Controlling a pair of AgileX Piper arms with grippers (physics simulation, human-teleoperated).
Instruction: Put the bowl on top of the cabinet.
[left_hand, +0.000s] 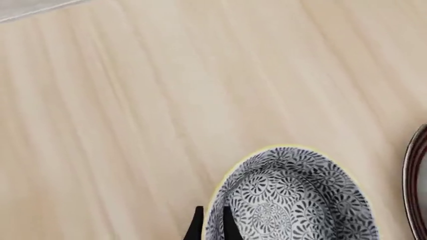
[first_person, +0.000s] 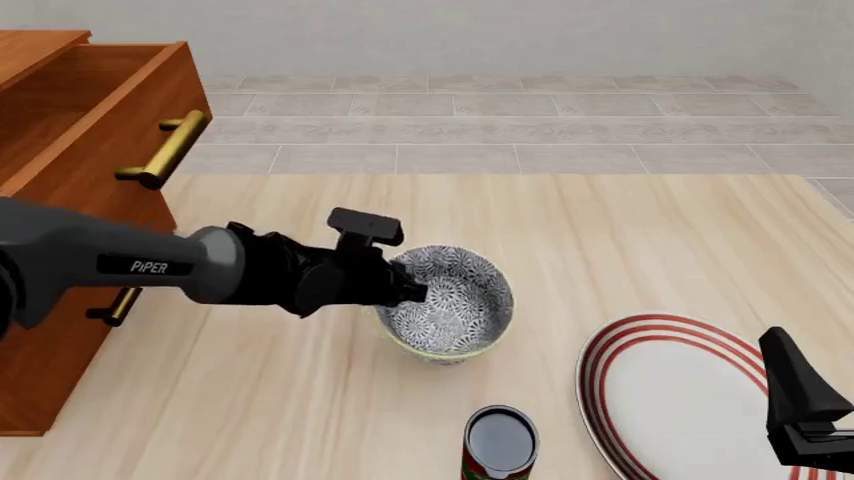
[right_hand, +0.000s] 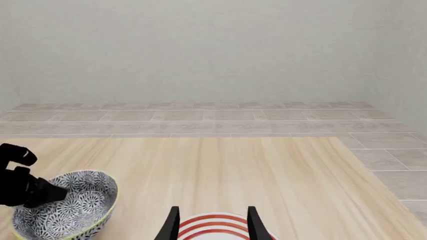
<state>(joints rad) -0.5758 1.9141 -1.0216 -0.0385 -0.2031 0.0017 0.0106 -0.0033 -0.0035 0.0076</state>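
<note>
The blue-grey floral bowl (first_person: 454, 305) with its yellowish rim sits near the middle of the table. My left gripper (first_person: 408, 290) reaches in from the left and is shut on the bowl's left rim. In the left wrist view one finger is inside and one outside the bowl (left_hand: 293, 200), with the left gripper (left_hand: 212, 222) pinching the wall. The reddish-brown cabinet (first_person: 80, 150) with brass handles stands at the far left, taller than the bowl. My right gripper (right_hand: 213, 220) is open at the lower right, over a plate, holding nothing.
A red-ringed white plate (first_person: 694, 400) lies at the front right, under the right gripper (first_person: 801, 400). A small dark can (first_person: 501, 442) stands in front of the bowl. The cabinet's top drawer (first_person: 134, 90) is pulled open. Tiled floor lies beyond the table's far edge.
</note>
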